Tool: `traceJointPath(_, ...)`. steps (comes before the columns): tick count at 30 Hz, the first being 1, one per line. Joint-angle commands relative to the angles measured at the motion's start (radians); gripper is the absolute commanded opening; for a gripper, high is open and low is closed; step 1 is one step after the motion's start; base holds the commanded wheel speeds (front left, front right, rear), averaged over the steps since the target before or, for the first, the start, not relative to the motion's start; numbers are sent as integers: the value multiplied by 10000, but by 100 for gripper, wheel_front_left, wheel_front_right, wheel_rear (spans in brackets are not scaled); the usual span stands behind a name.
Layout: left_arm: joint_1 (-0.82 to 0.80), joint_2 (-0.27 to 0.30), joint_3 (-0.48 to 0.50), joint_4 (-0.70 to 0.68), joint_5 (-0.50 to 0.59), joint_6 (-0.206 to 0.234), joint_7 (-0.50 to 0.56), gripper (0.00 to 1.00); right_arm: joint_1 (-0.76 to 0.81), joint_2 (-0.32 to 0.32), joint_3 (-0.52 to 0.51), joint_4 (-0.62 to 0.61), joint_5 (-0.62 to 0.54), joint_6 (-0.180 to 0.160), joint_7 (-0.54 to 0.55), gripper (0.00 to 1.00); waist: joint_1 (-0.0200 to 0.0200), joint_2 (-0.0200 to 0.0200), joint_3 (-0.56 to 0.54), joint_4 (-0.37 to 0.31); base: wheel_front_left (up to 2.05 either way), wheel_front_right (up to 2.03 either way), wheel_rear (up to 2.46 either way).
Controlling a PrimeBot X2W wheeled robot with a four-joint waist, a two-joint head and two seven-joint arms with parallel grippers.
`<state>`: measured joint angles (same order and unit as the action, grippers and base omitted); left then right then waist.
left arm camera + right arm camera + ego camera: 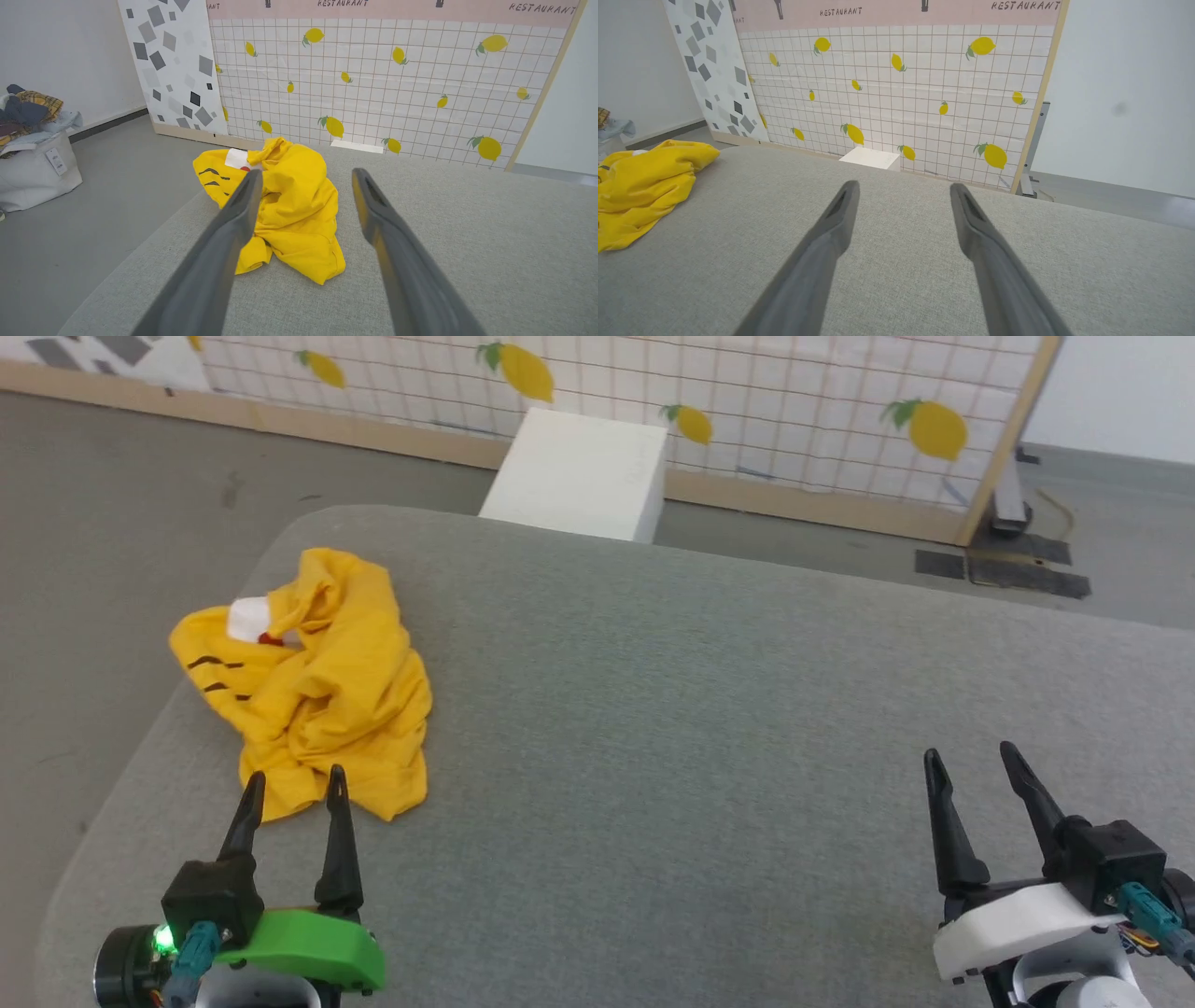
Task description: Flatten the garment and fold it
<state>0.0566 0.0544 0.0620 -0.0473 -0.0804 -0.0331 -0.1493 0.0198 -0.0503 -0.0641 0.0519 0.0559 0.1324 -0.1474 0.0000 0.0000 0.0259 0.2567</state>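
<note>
The garment (317, 700) lies in a crumpled heap on the left part of the grey fabric-covered counter (653, 728), close to the left edge and towards the far side. Its mustard-yellow cloth is bunched in folds. A white patch, a red dot and short dark stripes show on the far-left portion of the heap.

The left tool (296, 775) is at the near left of the counter, fingers set wide and pointing at the garment. In the head view its fingertips line up with the near edge of the heap; they are held well above the counter and do not touch the cloth. In the left wrist view the garment (294, 205) lies directly ahead of the left tool (306, 172).

The right tool (969, 751) is at the near right, fingers set wide, well apart from the garment, over bare counter.

Beyond the far edge stand a white box (579, 471) and a lemon-printed grid panel (794, 411). A bag of clothes (32, 172) stands on the floor to the left.
</note>
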Motion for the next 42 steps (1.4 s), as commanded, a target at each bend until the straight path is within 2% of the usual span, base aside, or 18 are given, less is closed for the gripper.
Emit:
traceJointPath(1, 121, -25, 36, -43, -24, 11, -93, 100, 79, 0, -9, 50, 89, -10, -107, 100, 0, 0, -116, 298, 0, 0, 0)
traceJointPath(15, 424, -29, 179, -134, -93, -94, -379, 100, 264, 0, -4, 295, 353, -12, -394, 100, 0, 0, -356, 1122, 0, 0, 0)
traceJointPath(25, 232, 42, 739, -279, -692, -516, -584, 100, 422, 1, -141, 418, 525, -13, -600, 100, 0, 0, -401, 1358, 0, 0, 0)
traceJointPath(29, -183, 613, 534, -35, -1040, -700, -551, 100, 424, 1, -245, 438, 521, -14, -682, 100, 0, 0, -304, 1419, 0, 0, 0)
traceJointPath(35, -1823, 2126, 24, -264, -1793, -809, 518, 100, 386, 1, -428, 442, 458, -15, -806, 100, 0, 0, 10, 1504, 0, 0, 0)
traceJointPath(39, -3239, 2943, -238, -63, -2642, -852, 1385, 100, 234, 1, -545, 407, 323, -15, -888, 100, 0, 0, 449, 1490, 0, 0, 0)
traceJointPath(42, -4497, 3476, -319, 459, -3699, -883, 2063, 100, 58, 1, -613, 382, 154, -16, -952, 100, 0, 0, 883, 1414, 0, 0, 0)
